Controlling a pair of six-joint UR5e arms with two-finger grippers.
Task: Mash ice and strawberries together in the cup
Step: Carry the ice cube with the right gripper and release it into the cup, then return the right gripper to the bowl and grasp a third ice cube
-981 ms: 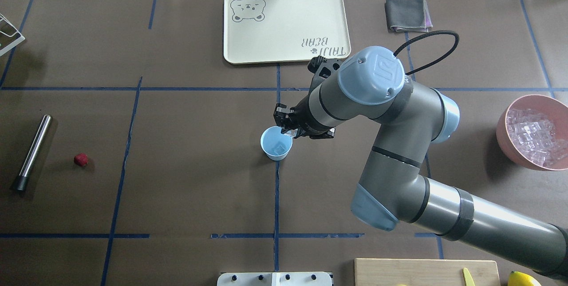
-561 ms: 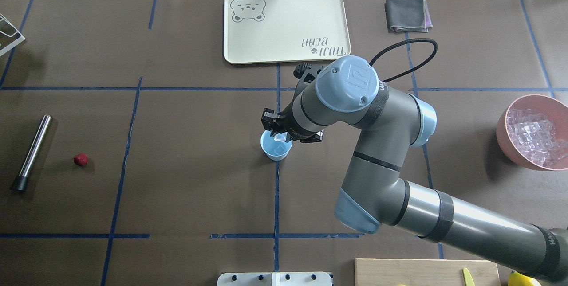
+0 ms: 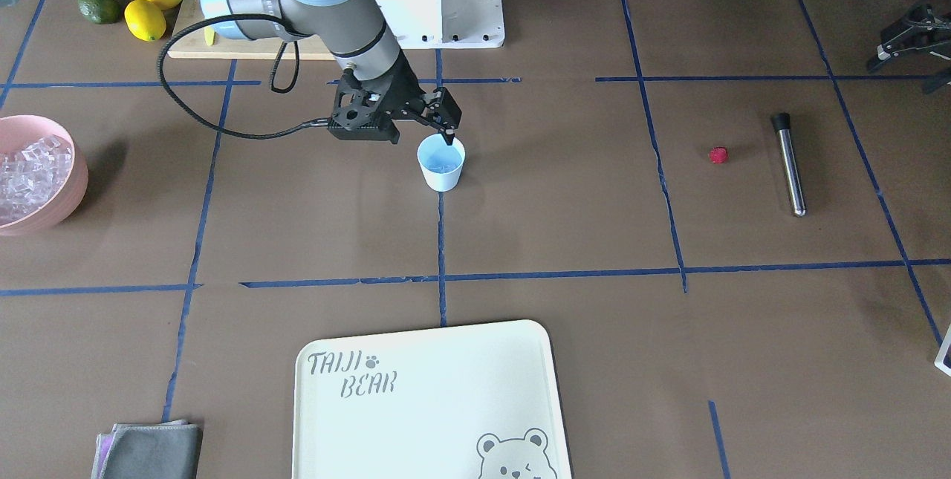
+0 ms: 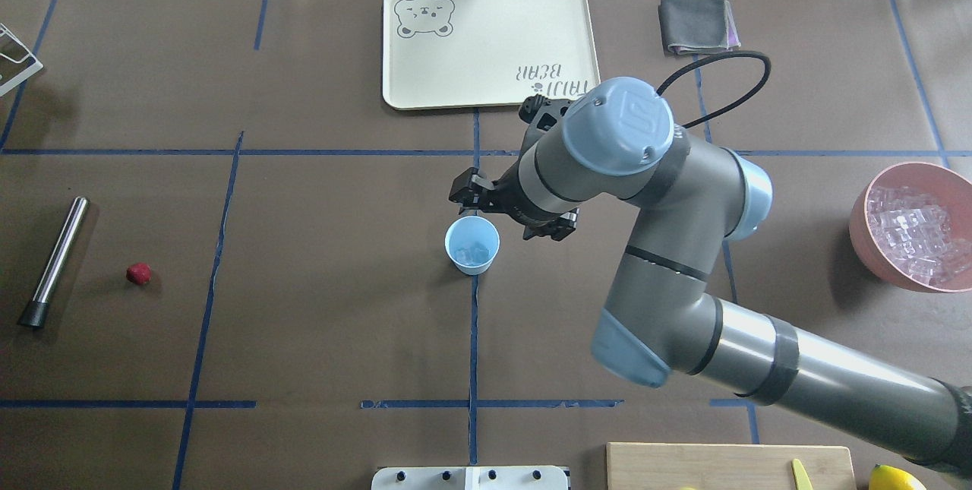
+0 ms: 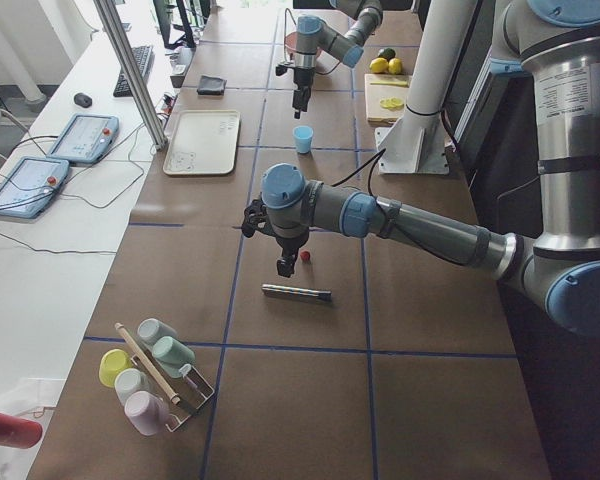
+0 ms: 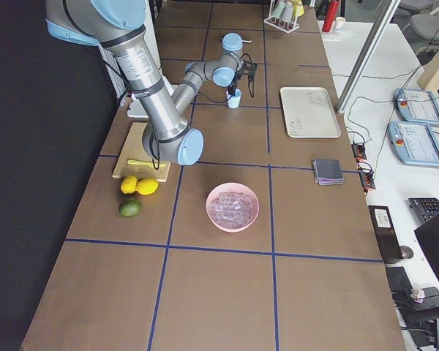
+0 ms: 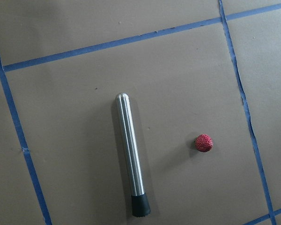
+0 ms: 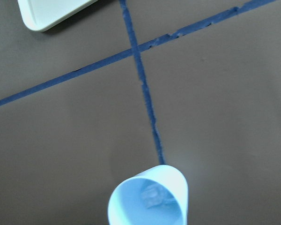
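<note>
a cream tray (image 3: 446, 397) read "taiji bear" beside a bear face. the cup (image 3: 440, 176) stood mid-table (image 4: 304, 323) with ice (image 4: 474, 251) in it; a pink bowl (image 4: 859, 235) at the overhead's right edge held more cubes. the strawberry (image 7: 204, 143) lay beside a metal rod (image 7: 129, 154). right fingers (image 3: 449, 126) hung at the cup's rim, left fingers (image 5: 284, 265) near the strawberry; their opening couldn't be told.
</note>
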